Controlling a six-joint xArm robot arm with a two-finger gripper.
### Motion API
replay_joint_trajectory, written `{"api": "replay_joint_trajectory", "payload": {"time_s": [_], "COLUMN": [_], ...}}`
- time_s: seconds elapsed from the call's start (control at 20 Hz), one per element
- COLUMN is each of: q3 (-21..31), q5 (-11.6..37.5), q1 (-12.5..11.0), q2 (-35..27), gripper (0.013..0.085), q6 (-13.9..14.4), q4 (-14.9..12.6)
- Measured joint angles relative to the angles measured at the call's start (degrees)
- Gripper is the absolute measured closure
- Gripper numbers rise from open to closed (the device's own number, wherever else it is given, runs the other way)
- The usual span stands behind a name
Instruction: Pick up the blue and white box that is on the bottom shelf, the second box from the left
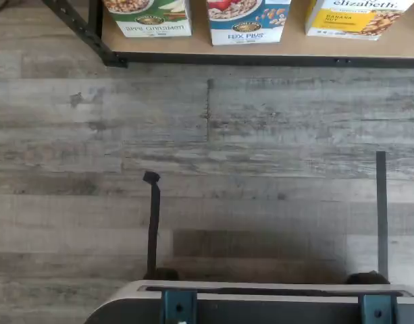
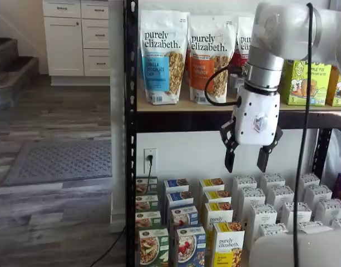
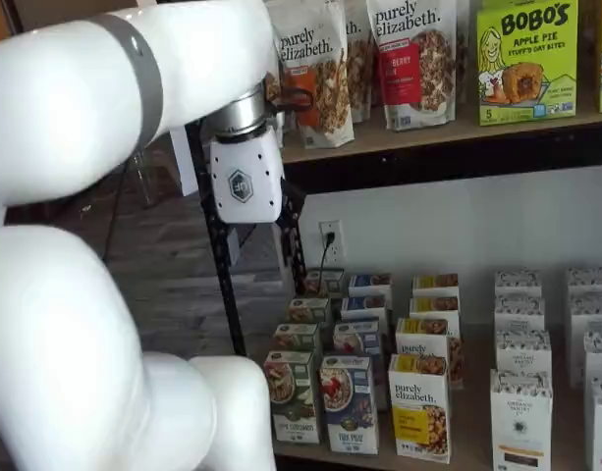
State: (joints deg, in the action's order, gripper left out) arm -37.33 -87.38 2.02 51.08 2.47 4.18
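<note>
I see a gray wood floor [image 1: 207, 135] in front of a black metal rack. In both shelf views, the bottom shelf [image 3: 477, 446] runs along the low part of the frame, full of small boxes. The blue and white box [image 2: 191, 247] stands at the front edge, between a green and white box [image 2: 153, 247] and a yellow box [image 2: 228, 245]. My gripper [image 2: 246, 160] hangs in the middle of the frame, well above the boxes. Its two black fingers stand apart, holding nothing.
</note>
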Motion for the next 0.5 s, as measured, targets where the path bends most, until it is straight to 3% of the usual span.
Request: {"api": "replay_joint_trajectory", "payload": {"time_s": [0.5], "q3": [3.82], "q5": [5.09], "q1": [1.95], "q2": [-0.23], "gripper": [0.0130], "q6": [1.49], "q4": [0.74]}}
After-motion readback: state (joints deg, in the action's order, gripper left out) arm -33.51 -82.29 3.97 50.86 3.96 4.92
